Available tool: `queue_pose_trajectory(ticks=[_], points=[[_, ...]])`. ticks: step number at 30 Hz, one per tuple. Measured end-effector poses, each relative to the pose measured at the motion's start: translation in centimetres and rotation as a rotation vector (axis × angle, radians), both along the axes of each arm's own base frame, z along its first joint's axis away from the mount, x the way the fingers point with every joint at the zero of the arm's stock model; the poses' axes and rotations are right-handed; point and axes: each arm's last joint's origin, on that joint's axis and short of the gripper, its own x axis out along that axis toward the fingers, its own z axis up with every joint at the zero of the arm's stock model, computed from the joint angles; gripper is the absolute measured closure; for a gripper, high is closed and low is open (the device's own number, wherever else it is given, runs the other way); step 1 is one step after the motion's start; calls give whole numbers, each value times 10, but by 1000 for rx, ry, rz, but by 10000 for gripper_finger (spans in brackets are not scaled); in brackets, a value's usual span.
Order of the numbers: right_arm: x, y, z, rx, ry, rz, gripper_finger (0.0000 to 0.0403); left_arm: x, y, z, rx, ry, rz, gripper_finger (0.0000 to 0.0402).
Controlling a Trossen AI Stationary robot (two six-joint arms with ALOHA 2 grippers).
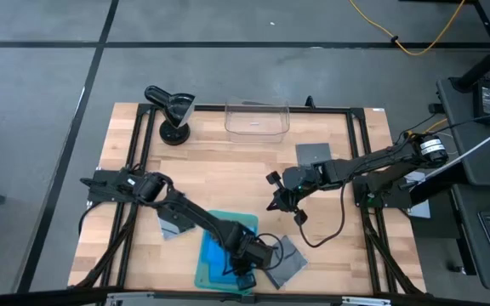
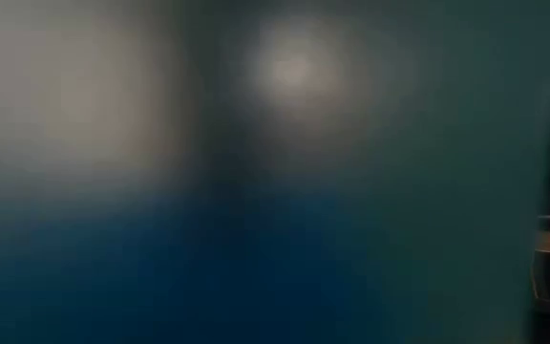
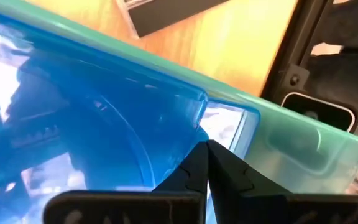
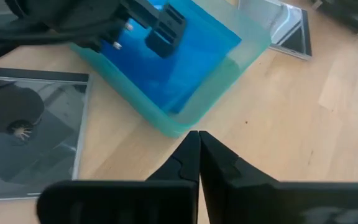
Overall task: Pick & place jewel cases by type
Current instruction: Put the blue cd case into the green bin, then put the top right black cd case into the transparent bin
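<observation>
Near edge, left of centre: pale green flat plastic tray (image 1: 204, 274) with bright blue square jewel cases (image 1: 219, 251) stacked flat inside. Left gripper (image 1: 243, 257) is down over the tray's right part, fingers pinched fully together and holding nothing; in the left wrist view the tips sit right at the corner of the top blue case (image 3: 104, 130), by the tray's rim. Cannot tell if they touch it.

Just right of the tray, touching or nearly so: dark grey/clear jewel cases (image 1: 283, 259) lying flat and skewed, looks like two overlapping, count unsure. Another grey case (image 1: 174, 219) lies flat just left of the tray, partly under the left arm.

Mid-table: right gripper (image 1: 281, 202) hovers, fingers closed, empty, pointing toward the tray. The grey cases by the tray lie nearward of it; the left gripper is nearer them, though.

Farther right: one more grey case (image 1: 313, 154) flat on the wooden table (image 1: 228, 170), right arm clearly nearer.

Far edge: clear rectangular plastic bin (image 1: 257, 119), looks empty; likely the grey cases' destination. Black lamp-like stand (image 1: 173, 109) far left.
</observation>
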Motion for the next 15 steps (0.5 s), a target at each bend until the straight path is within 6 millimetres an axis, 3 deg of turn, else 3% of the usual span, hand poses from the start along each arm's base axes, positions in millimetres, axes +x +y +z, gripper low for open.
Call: queue_pose_trajectory(ticks=[5,12,15], points=[[0,0,0,3,1,3,385,0,3,5,-2,-5,7,401],[0,0,0,1,-1,5,398,-8,8,33,20,-32,32,399],[0,0,0,1,2,-10,391,-13,11,54,35,-74,61,401]])
